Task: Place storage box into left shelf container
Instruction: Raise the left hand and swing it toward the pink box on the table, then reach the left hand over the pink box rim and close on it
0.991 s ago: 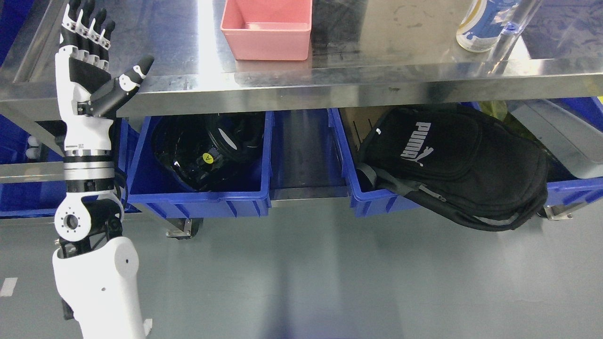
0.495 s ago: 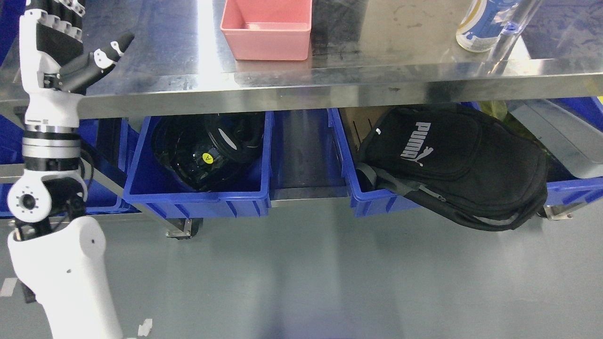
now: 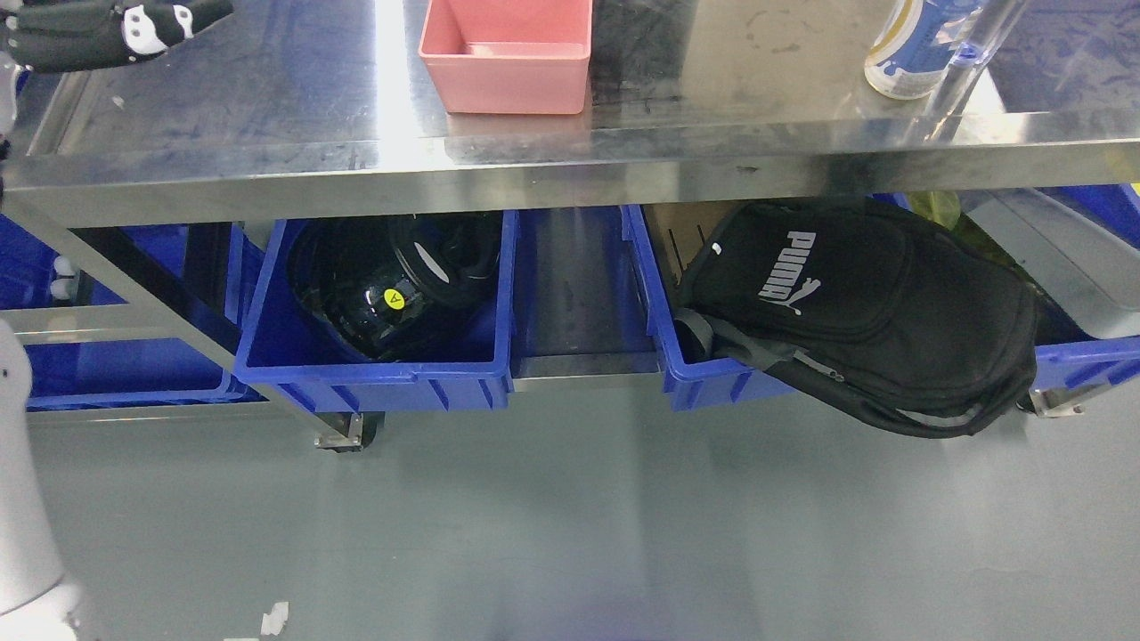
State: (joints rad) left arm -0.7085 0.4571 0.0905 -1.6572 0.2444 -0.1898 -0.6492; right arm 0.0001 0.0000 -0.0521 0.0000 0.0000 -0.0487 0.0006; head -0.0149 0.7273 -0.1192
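Steel tabletop fills the upper frame, where our left hand is cropped at the upper left corner; we cannot tell its finger state. Our pink storage box sits upright at top centre, top cut off, long axis left-right.

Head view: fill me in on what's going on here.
Nothing is being held right now. The robot's left hand shows only at the top left corner, above the steel table, mostly cut off by the frame. The pink storage box sits untouched on the tabletop, well to the hand's right. Under the table, the left blue bin holds black gear, and a black backpack spills out of the right blue bin. A bottle stands at the table's far right.
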